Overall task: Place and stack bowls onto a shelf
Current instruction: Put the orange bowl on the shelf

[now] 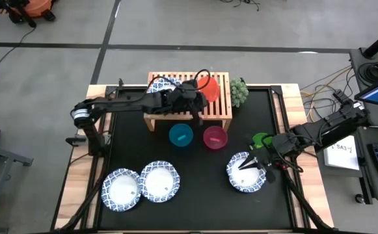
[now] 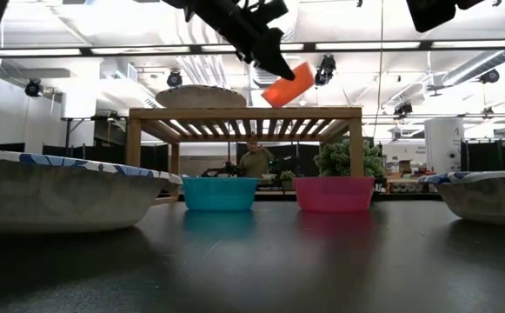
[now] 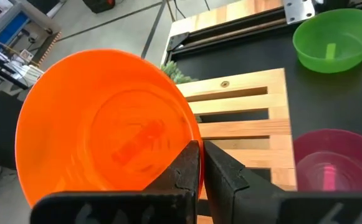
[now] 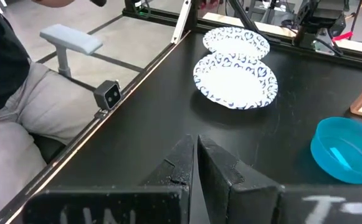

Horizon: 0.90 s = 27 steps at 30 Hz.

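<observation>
Red plastic is the worry here: the red bowl (image 1: 209, 85) hangs tilted above the right half of the shelf (image 1: 218, 108), pinched at its rim by the left gripper (image 3: 200, 163), whose fingers sit narrow on that thin edge. Let go at this angle, I judge it could land on edge, skid across the slats and drop off toward the bumpy green ornament (image 1: 239, 91) just beside the shelf. A slack pinch could also let it swing or slip early.

1 patterned bowl (image 1: 163, 83) already sits on the shelf's left half. The teal bowl (image 1: 181, 135) and pink bowl (image 1: 215, 137) wait on the mat just in front of the shelf, so a fall forward might knock them.

The right gripper (image 4: 194, 163) hovers over another patterned bowl (image 1: 246, 172), fingers nearly together and empty, with the green bowl (image 1: 262, 140) near.
</observation>
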Each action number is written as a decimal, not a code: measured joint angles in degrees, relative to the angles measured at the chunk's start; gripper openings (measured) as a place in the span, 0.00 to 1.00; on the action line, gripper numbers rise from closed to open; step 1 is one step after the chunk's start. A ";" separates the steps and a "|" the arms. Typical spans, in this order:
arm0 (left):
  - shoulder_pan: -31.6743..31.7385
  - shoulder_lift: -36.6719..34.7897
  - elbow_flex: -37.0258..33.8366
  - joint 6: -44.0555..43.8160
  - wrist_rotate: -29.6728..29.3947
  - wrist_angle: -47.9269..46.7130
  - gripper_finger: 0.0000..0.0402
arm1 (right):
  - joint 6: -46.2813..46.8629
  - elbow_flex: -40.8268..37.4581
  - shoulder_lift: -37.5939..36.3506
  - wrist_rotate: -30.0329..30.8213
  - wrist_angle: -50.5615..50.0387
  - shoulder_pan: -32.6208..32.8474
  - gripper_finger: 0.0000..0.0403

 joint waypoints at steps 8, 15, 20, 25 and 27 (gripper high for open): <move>1.41 0.14 0.07 -0.33 0.00 0.26 0.00 | -0.65 0.00 -0.02 0.24 -0.02 -0.02 0.03; 1.88 0.27 0.09 -0.35 0.00 0.32 0.02 | -0.56 0.00 -0.02 1.45 -0.02 -0.04 0.03; 1.98 0.40 0.09 -1.13 0.00 0.35 0.09 | -0.40 0.00 -0.02 1.45 -0.02 -0.04 0.03; 1.98 0.40 0.19 -1.45 0.00 0.28 0.14 | -0.37 0.00 -0.02 1.46 -0.02 -0.04 0.03; 1.98 0.40 0.47 -1.46 0.00 0.31 0.15 | -0.37 0.00 -0.02 1.47 -0.02 -0.04 0.03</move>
